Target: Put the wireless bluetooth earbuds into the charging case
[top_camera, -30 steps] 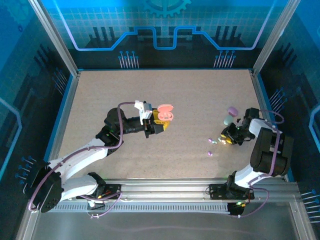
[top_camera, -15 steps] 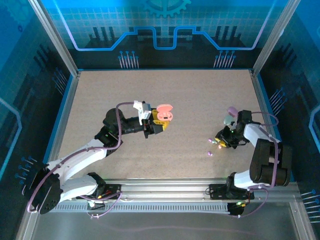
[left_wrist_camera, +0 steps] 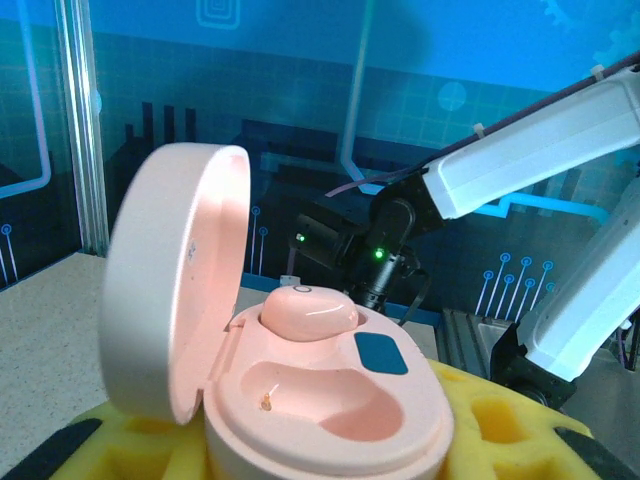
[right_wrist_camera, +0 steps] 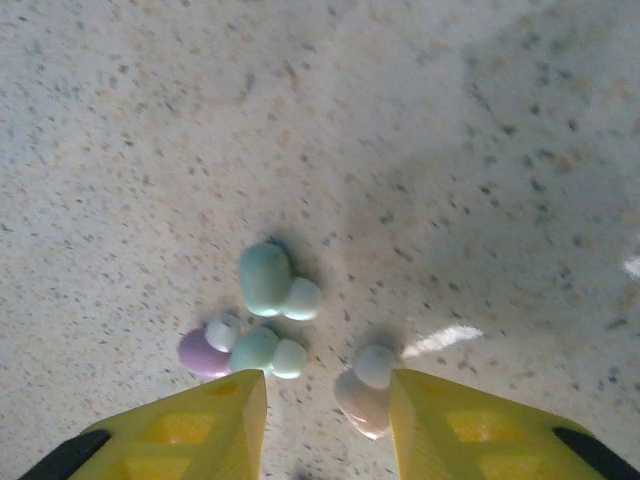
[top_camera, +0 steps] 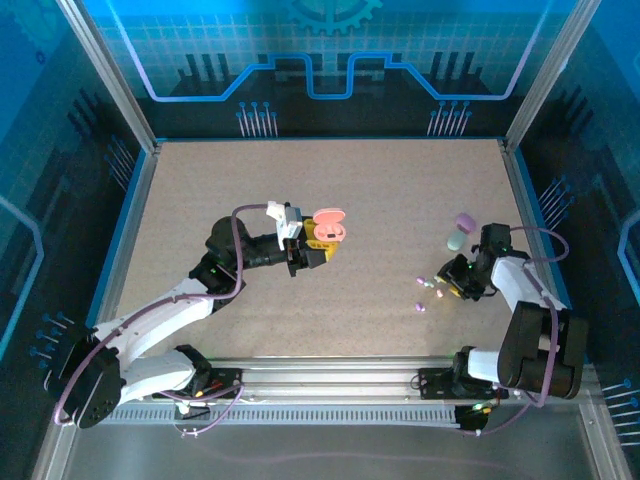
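The left gripper [top_camera: 321,247] is closed on the pink case [top_camera: 330,226], pinching its base between yellow foam-padded fingers [left_wrist_camera: 520,425]. The case is a smooth, matte, pebble-shaped shell with its round lid [left_wrist_camera: 175,290] swung up on the left. Inside it, one pink earbud [left_wrist_camera: 308,312] sits in the far socket, the near socket [left_wrist_camera: 335,400] is a bare hollow, and a dark blue oval patch [left_wrist_camera: 381,353] marks the deck beside them.

Well to the right of the pink case, the loose earbuds [top_camera: 423,284] lie on the speckled, sandy-looking table [top_camera: 250,190]. From the right wrist they look like glossy little beads: a mint earbud [right_wrist_camera: 268,280], a second mint earbud [right_wrist_camera: 258,350] touching a purple earbud [right_wrist_camera: 200,352], and a pale pink earbud [right_wrist_camera: 365,392]. The right gripper [right_wrist_camera: 325,420] stands open over them. The pale pink earbud lies in the gap, against one yellow finger [right_wrist_camera: 470,425] and ungripped.

Further from the pink case lie an oval purple case [top_camera: 464,220] and a mint case [top_camera: 456,241], both closed.

Compared with half a second ago, the right gripper has slid slightly away from the pink case and its arm's elbow has dropped toward the near rail. The left arm and the pink case have hardly moved.
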